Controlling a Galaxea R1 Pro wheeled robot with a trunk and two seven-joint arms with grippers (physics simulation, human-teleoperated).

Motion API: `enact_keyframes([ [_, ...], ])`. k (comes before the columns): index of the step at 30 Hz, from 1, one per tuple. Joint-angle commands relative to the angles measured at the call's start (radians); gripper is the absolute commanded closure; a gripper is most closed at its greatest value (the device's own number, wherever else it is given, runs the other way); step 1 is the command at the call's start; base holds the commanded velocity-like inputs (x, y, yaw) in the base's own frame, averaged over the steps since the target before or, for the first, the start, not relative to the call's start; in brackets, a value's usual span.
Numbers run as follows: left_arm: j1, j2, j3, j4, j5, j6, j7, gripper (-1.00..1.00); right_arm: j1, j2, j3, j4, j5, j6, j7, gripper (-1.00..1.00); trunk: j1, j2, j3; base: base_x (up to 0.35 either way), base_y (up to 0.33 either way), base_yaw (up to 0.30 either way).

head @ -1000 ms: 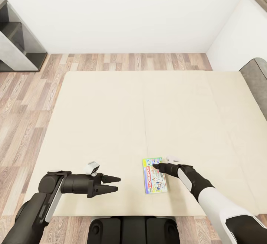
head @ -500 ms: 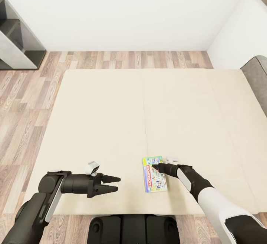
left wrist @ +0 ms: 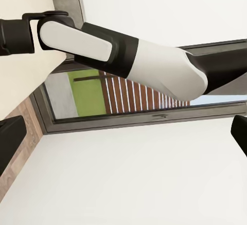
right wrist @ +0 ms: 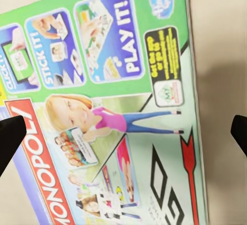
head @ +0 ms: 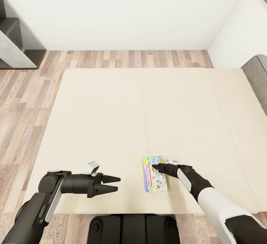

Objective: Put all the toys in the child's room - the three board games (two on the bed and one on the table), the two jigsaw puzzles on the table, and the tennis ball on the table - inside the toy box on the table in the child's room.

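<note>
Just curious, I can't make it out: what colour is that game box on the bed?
Mostly green, with a red Monopoly banner; the board game shows best in the right wrist view.

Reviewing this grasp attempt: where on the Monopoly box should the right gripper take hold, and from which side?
The Monopoly box lies flat on the bed, so only its thin edges offer grip. Probably best: right gripper comes from above, fingers spanning the shorter width across the long edges.

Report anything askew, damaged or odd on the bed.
Nothing stands out. The board game lies flat and intact on the bed, near its front edge, with the open right gripper over it.
</note>
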Motion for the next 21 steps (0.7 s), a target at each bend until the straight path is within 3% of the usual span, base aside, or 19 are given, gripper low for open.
enact_keyframes([
  [1,0.0,0.001,-0.001,0.0,0.002,0.011,-0.002,-1.0,0.0,-0.001,0.005,-0.001,-0.004,0.004,0.0,-1.0,0.001,-0.002,-0.001,0.0,0.0,0.0],
  [21,0.0,0.0,-0.001,0.0,0.002,0.011,-0.002,-1.0,0.0,-0.001,0.005,-0.001,-0.001,0.004,0.0,-1.0,0.001,-0.002,-0.001,0.0,0.01,0.0],
])
